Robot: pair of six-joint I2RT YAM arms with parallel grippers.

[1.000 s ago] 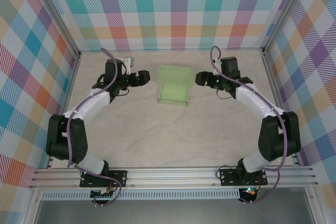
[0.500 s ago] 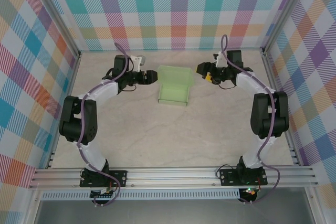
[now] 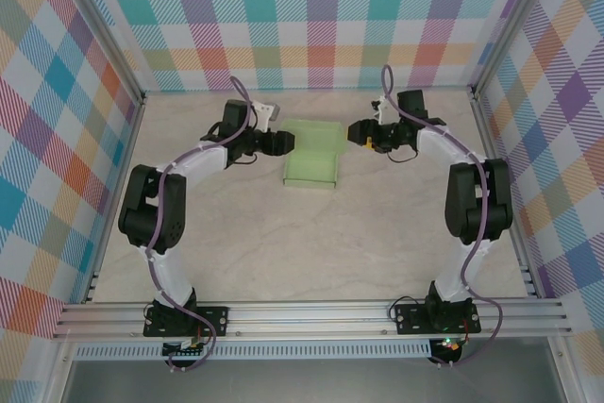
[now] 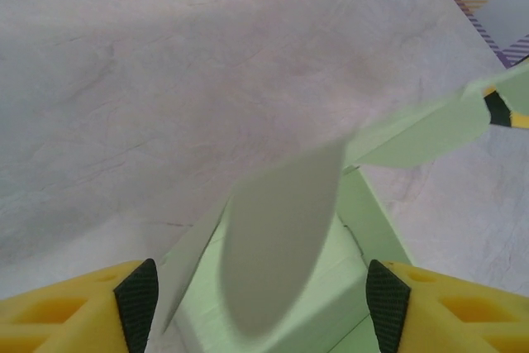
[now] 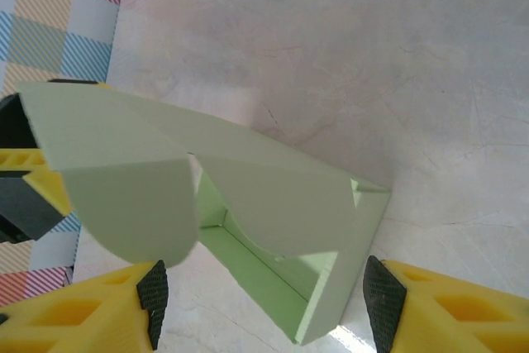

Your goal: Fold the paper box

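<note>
The paper box (image 3: 311,159) is pale green card, lying at the middle rear of the table with its lid flap raised at the far side. My left gripper (image 3: 284,143) is at the box's left end and stands open. In the left wrist view the box (image 4: 331,279) and a rounded flap (image 4: 277,245) lie between its fingertips (image 4: 136,299). My right gripper (image 3: 357,131) is at the box's right rear corner, also open. In the right wrist view the open box (image 5: 273,196) sits between its pads (image 5: 382,299), with a small gap on the right.
Checked walls with aluminium posts (image 3: 483,110) close in the marble table (image 3: 311,243) on three sides. A metal rail (image 3: 311,313) carrying both arm bases runs along the near edge. The table in front of the box is bare.
Both arms have swung inward and now reach the box's two ends. Both pairs of jaws have narrowed. The box has stayed in place.
</note>
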